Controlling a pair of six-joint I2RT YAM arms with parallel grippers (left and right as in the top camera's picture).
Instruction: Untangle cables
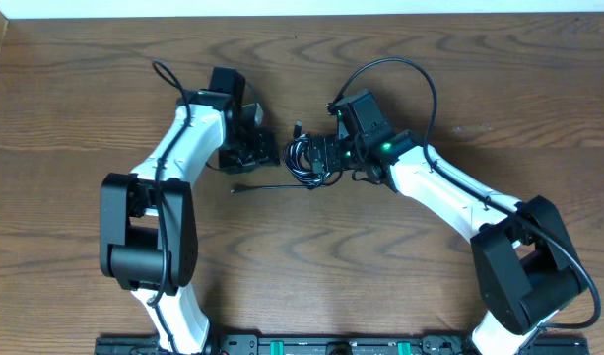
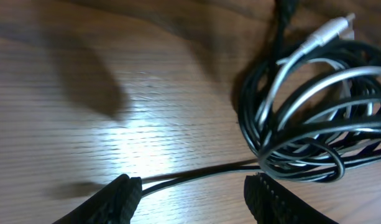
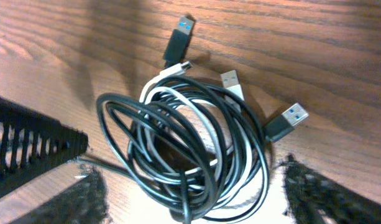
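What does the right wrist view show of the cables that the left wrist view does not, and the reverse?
Only the right wrist view shows the whole coil and three plugs: a black plug at the top, a white plug, and a second black plug at the right. Only the left wrist view shows the left fingers, apart, with a black strand from the coil lying between them. Both show the coil's black and white loops on the wooden table.

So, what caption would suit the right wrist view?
Open pincer around a tangled coil of black and white cables on a table.
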